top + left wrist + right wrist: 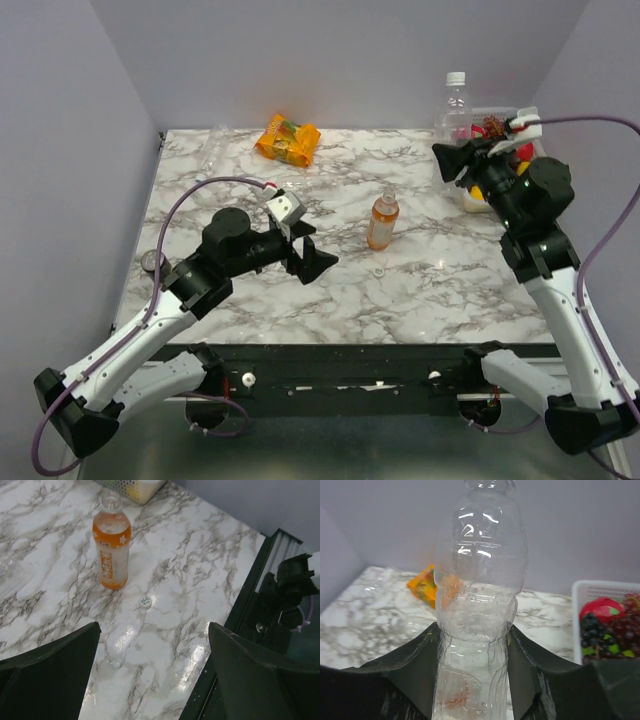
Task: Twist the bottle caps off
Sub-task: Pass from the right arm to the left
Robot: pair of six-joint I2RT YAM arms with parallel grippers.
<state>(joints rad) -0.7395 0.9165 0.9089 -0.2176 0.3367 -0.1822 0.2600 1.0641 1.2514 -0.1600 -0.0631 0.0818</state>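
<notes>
The clear bottle [455, 112] is clamped upright at the far right in the right gripper [474, 645], apparently braced for its white cap [456, 77] to be twisted off, while the left gripper [154, 630] is held agape, empty, by the opened orange bottle [112, 550].

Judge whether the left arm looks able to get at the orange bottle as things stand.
Probably yes. The left gripper hangs open facing the orange bottle, with only bare tabletop and a small cap between them; the right gripper is off at the back, closed on a clear bottle.
</notes>
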